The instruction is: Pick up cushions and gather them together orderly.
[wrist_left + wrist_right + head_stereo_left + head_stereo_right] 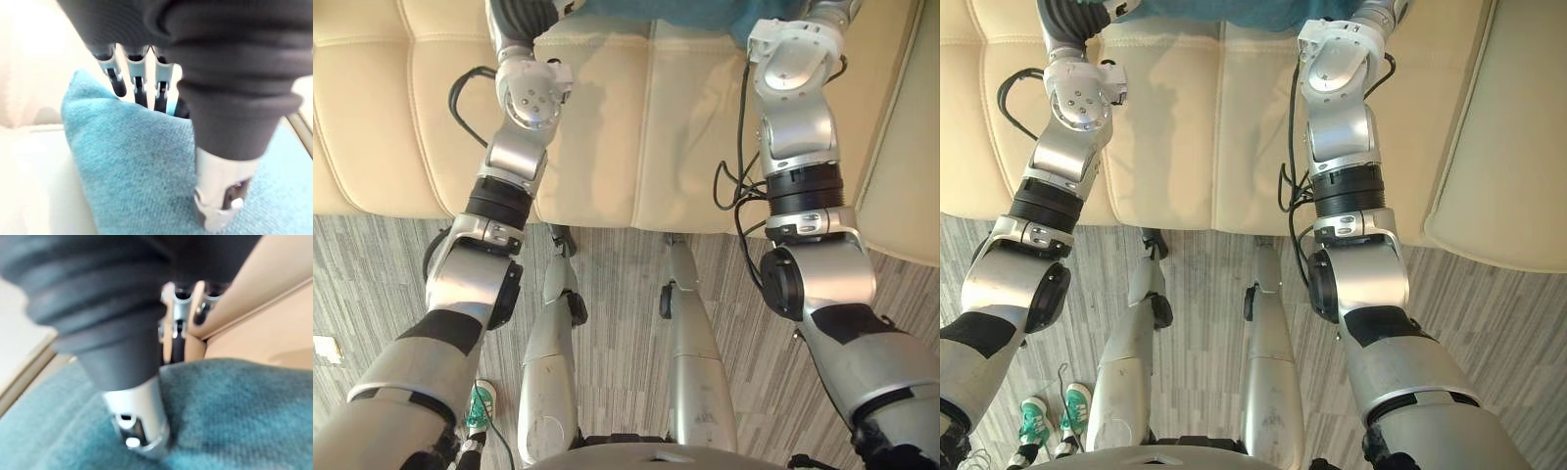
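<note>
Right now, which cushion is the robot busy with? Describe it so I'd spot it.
Start at the wide cream sofa. At the back of its seat lies the teal cushion. Its blue-green woven cloth stands out against smooth cream upholstery.

We see one teal woven cushion [656, 14] lying far back on the seat of the cream sofa [597, 127].

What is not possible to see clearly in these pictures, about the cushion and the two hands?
- Cushion: its full outline; the top edge cuts it off in both eye views, and the wrist views are too close.
- Left hand: its hold; the cushion's edge covers it in the left wrist view.
- Right hand: its hold; blurred and too close in the right wrist view.
- Other cushions on the sofa: beyond the frame.
</note>
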Controlling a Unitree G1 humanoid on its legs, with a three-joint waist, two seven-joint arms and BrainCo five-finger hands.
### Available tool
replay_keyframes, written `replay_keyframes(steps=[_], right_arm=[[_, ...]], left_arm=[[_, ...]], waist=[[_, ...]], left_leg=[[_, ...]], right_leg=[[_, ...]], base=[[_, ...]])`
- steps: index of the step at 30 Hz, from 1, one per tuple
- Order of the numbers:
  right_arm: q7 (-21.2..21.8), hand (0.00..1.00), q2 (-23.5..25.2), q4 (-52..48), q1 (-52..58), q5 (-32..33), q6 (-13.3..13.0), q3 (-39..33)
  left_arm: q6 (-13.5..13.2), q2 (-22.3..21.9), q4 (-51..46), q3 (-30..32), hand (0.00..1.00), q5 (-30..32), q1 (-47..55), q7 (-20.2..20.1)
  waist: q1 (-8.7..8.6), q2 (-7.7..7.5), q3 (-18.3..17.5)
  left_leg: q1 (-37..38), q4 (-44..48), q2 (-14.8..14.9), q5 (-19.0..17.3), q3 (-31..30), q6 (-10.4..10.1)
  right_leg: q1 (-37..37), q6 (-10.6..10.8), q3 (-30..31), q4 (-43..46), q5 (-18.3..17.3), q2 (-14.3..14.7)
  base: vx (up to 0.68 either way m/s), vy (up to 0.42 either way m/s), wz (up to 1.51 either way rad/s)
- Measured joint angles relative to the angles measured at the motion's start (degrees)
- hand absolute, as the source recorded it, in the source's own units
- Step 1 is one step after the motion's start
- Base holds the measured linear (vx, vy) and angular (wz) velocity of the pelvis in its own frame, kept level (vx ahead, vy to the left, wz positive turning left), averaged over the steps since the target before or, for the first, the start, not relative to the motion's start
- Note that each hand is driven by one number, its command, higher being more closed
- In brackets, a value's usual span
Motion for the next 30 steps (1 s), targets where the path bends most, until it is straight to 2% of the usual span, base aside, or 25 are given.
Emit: replay_keyframes(steps=[2, 4, 10, 15, 19, 21, 22, 23, 25, 29, 30], right_arm=[[0.7, 0.00, -0.2, -0.4, 0.1, 0.0, 0.0, 0.0], [1.5, 0.00, -1.2, -5.5, 2.3, 0.9, -0.2, 0.2], [3.7, 0.00, -5.3, -12.3, 8.6, 2.1, -2.5, -0.4], [6.1, 0.00, -6.5, -16.5, 14.1, 2.1, -3.6, -0.5], [8.6, 0.00, -6.6, -24.7, 27.3, 2.3, -3.9, -2.4], [11.3, 0.00, -6.4, -30.2, 39.9, 2.9, -4.9, -5.5], [12.0, 0.00, -6.2, -31.1, 42.6, 3.1, -5.0, -6.0], [12.5, 0.00, -4.7, -32.2, 49.0, 3.5, -5.9, -7.2], [15.7, 0.00, 1.7, -32.4, 61.0, 5.7, -6.7, -9.0], [20.6, 0.00, 9.1, -29.4, 71.7, 6.5, -7.9, -8.0], [22.3, 0.00, 11.2, -26.0, 74.9, 6.5, -8.3, -7.8]], left_arm=[[-0.1, 0.0, -0.2, 0.9, 0.00, -0.6, 0.7, -0.1], [-0.9, 0.4, -2.5, 2.3, 0.00, -2.8, 3.0, -0.2], [-1.7, 2.8, -5.8, 5.9, 0.00, -4.4, 10.5, -1.0], [-2.7, 3.8, -11.5, 7.0, 0.00, -5.8, 14.6, -2.2], [-3.8, 5.0, -17.9, 7.2, 0.00, -7.8, 25.4, -6.4], [-5.0, 6.2, -21.7, 8.1, 0.00, -8.1, 35.8, -11.5], [-5.2, 6.1, -22.2, 8.3, 0.00, -8.1, 38.0, -12.2], [-5.8, 4.8, -23.3, 9.6, 0.00, -8.1, 43.8, -14.3], [-5.9, -0.5, -22.2, 11.0, 0.00, -8.1, 53.9, -18.2], [-4.7, -6.7, -14.3, 12.2, 0.00, -6.7, 64.1, -21.5], [-4.0, -9.3, -10.5, 13.6, 0.00, -5.6, 67.8, -22.3]], waist=[[0.01, 0.00, 0.0], [0.14, 0.00, 0.0], [0.23, -0.02, 0.0], [0.56, -0.04, 0.0], [0.44, -0.04, 0.0], [0.52, -0.04, -0.1], [0.49, -0.01, -0.2], [0.14, -0.06, -0.8], [0.00, -0.24, -3.4], [0.51, -0.92, -7.3], [0.63, -0.94, -9.7]], left_leg=[[0.2, 0.0, 0.2, 0.0, 0.1, 0.0], [0.6, 0.0, 0.6, -0.1, 0.2, -0.1], [3.9, 0.0, 0.6, -0.3, 1.6, -0.5], [6.1, 0.0, 0.8, -0.7, 1.6, -0.7], [11.0, 1.3, 0.9, -2.2, 1.4, -0.3], [14.5, 5.7, 1.0, -5.6, 0.7, -0.5], [15.2, 6.4, 1.0, -6.3, 0.3, -0.5], [16.8, 7.8, 1.1, -7.9, -0.2, -0.3], [20.1, 9.5, 1.5, -10.1, -1.3, -0.7], [26.0, 11.3, 1.5, -13.1, -1.4, -0.9], [28.3, 11.4, 1.5, -14.1, -1.4, -1.0]], right_leg=[[0.0, -0.2, 0.1, 0.4, -0.2, 0.2], [-0.8, -0.4, 0.3, 2.5, -1.4, 0.6], [-1.6, -0.7, 1.7, 9.5, -5.1, 0.9], [-0.4, -0.8, 1.7, 11.2, -6.4, 1.3], [3.8, -0.9, 1.5, 14.3, -9.2, 1.1], [8.1, -0.9, 1.2, 17.1, -11.8, 0.6], [9.1, -1.0, 0.8, 17.4, -12.3, 0.4], [11.6, -1.0, -0.1, 17.9, -13.8, -0.1], [16.4, -0.9, -1.7, 18.2, -15.8, -0.4], [22.8, -0.7, -2.1, 18.8, -18.1, -0.7], [25.3, -0.7, -2.3, 18.3, -19.1, -0.8]], base=[[0.00, 0.007, -0.06], [0.00, -0.004, -0.07], [-0.01, -0.013, -0.05], [-0.02, -0.037, -0.04], [-0.01, -0.056, 0.03], [0.03, -0.077, 0.10], [0.05, -0.067, 0.14], [0.08, -0.038, 0.20], [0.12, -0.034, 0.25], [0.11, -0.005, 0.02], [0.09, 0.014, 0.01]])
